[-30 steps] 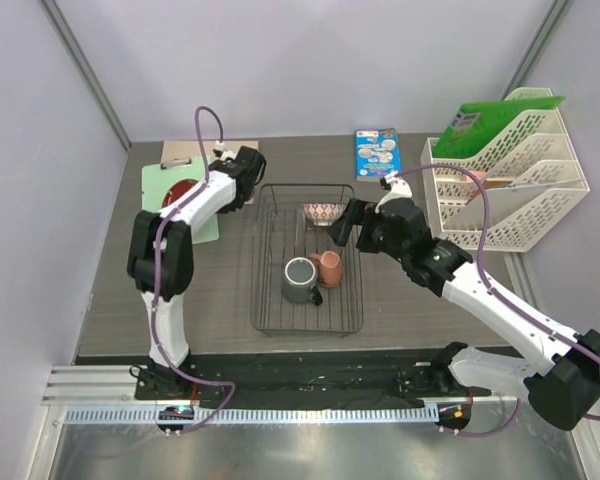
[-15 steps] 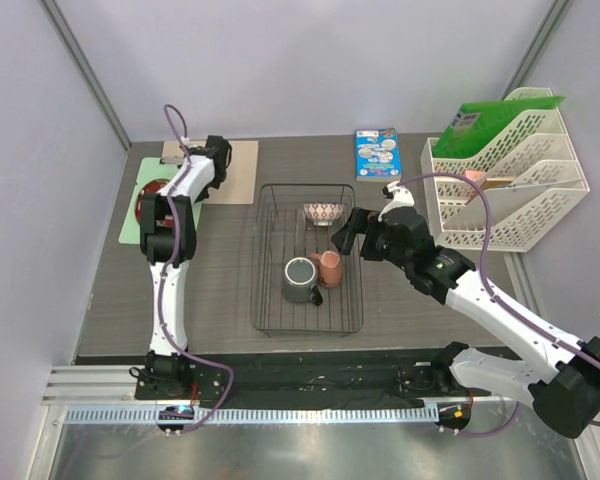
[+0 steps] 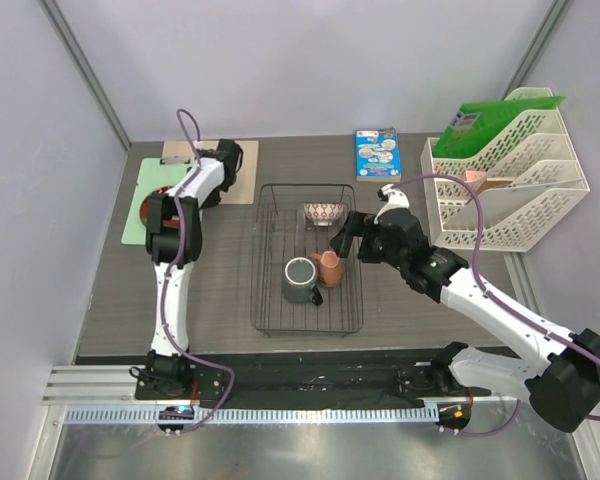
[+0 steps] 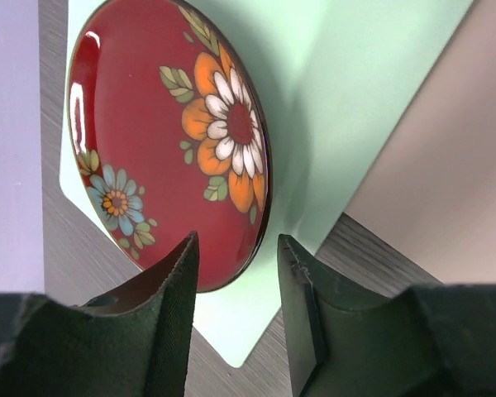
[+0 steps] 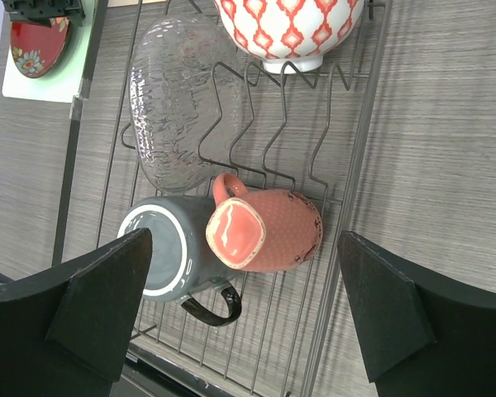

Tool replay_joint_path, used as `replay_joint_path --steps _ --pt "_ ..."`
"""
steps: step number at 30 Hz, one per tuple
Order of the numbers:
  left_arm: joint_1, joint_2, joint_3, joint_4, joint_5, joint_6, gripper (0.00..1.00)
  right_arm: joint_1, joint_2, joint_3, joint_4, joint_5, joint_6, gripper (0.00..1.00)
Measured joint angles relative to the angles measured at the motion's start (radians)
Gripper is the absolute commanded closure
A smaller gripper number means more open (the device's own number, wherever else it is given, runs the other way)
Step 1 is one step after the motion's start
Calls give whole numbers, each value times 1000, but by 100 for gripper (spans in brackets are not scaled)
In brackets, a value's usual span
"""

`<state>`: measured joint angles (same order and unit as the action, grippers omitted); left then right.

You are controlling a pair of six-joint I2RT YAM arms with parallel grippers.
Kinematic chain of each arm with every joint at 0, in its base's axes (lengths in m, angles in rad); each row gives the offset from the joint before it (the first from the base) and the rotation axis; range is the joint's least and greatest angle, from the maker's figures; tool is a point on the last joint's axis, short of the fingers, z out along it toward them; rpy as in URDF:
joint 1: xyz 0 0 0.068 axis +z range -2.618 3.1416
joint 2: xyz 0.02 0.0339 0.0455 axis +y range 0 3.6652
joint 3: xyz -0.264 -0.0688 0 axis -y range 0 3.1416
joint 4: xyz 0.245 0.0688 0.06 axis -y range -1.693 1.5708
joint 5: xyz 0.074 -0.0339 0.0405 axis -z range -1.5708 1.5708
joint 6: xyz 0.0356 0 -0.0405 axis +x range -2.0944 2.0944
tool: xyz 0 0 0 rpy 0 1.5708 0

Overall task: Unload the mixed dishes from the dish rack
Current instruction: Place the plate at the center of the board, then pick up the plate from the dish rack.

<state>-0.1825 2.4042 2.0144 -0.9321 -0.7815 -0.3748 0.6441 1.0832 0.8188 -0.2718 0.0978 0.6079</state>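
The black wire dish rack (image 3: 352,300) stands mid-table. It holds the red-white bowl (image 3: 323,212), the grey-green mug (image 3: 300,280) and the salmon-pink cup (image 3: 329,267). In the right wrist view the cup (image 5: 264,231) stands against the mug (image 5: 161,252), with the bowl (image 5: 289,29) beyond. My right gripper (image 3: 352,235) is open and empty, and hangs over the cup (image 5: 244,248). The dark red flowered plate (image 3: 150,205) lies on a green mat (image 3: 135,230). My left gripper (image 4: 236,281) is open and empty, just short of the plate's (image 4: 157,141) edge.
A clear glass dish (image 5: 178,103) leans in the rack's dividers. A tan board (image 3: 242,175) lies beside the mat. A blue booklet (image 3: 377,153) lies at the back. A white tiered file tray (image 3: 510,190) with a green folder (image 3: 490,120) stands at the right.
The left arm has come down, with the red plate lying on the mat. The right gripper has edged down over the rack.
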Motion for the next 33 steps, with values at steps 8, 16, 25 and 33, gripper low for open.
replay_joint_path --steps 8,16,25,33 --pt "-13 -107 27 -26 0 -37 50 0 -19 0 2 13 0 0" --pt "-281 -600 -96 140 66 14 46 0 -56 0 2 79 0 0" --pt "-535 -927 -646 420 415 -102 46 0 -203 -38 6 159 -1 0" --pt "-542 -900 -828 509 534 -194 46 0 -212 -83 13 177 25 0"
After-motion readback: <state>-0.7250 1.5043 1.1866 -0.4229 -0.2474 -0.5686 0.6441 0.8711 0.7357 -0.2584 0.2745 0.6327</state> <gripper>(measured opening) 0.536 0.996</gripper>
